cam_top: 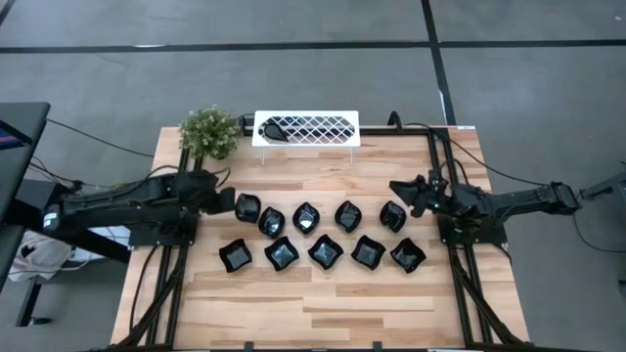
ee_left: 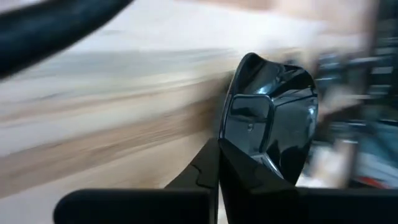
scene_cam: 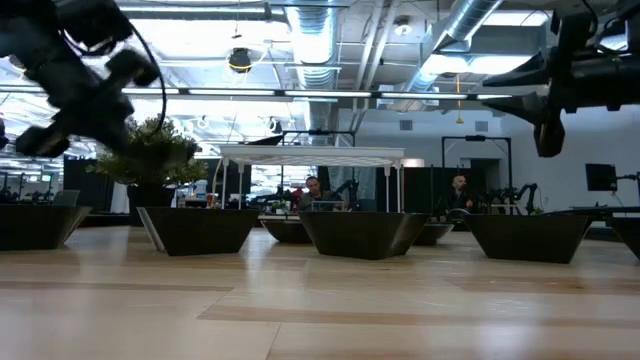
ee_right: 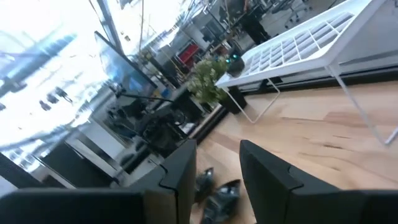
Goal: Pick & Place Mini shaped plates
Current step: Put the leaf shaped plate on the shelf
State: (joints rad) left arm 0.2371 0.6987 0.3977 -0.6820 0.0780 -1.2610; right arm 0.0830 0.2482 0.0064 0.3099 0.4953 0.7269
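From above: left tool pinched shut on a small black plate, near the white rack; other plates in rows below it.

Left wrist: plate gripped by its rim. Next, probably: carry to the rack.

Right wrist: right tool open, empty.

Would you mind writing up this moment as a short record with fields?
Left gripper: shut on a black plate, at the left end of the rows.
Right gripper: open, empty, waiting at the table's right.
Plates on table: nine, in two rows of four and five.
White rack: back edge, one plate on it.
Plant: left of rack.
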